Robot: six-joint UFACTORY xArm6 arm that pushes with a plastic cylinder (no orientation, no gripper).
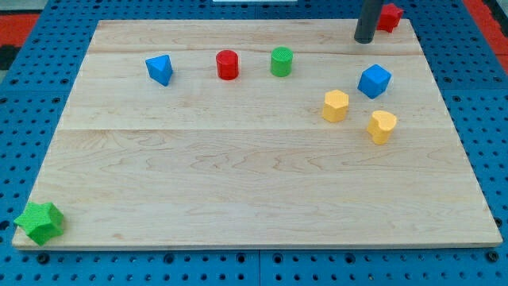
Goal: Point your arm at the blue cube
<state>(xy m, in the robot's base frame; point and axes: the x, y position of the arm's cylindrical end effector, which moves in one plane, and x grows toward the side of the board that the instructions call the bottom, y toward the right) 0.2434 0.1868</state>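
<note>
Your tip point(363, 39) sits at the upper right of the frame, near the board's top edge, with the rod coming down from the top of the view. There is no pincer on this rig to spread or press together, only the plain rod, and it touches nothing. A red block point(389, 16) lies just beside it toward the top right corner, partly hidden behind the rod, so its shape is hard to call. The blue cube point(374, 80) you are after lies below your tip, slightly toward the view's right, near but clearly apart from it, with bare wood between. Two yellow blocks sit below the cube: one yellow block point(335, 105) to its lower left, the other yellow block point(382, 125) almost straight under it. That matters, since any overshoot past the cube would likely shove it into them. Do not confuse the target with the second blue block point(159, 69) at the upper left, which looks more wedge-like than cubic. A red cylinder point(227, 64) and green cylinder point(281, 60) stand side by side at top centre, well off your line. A green star point(39, 221) sits on the lower left corner of the wooden board point(238, 183). My read: the approach is short and unobstructed, straight down the frame.
</note>
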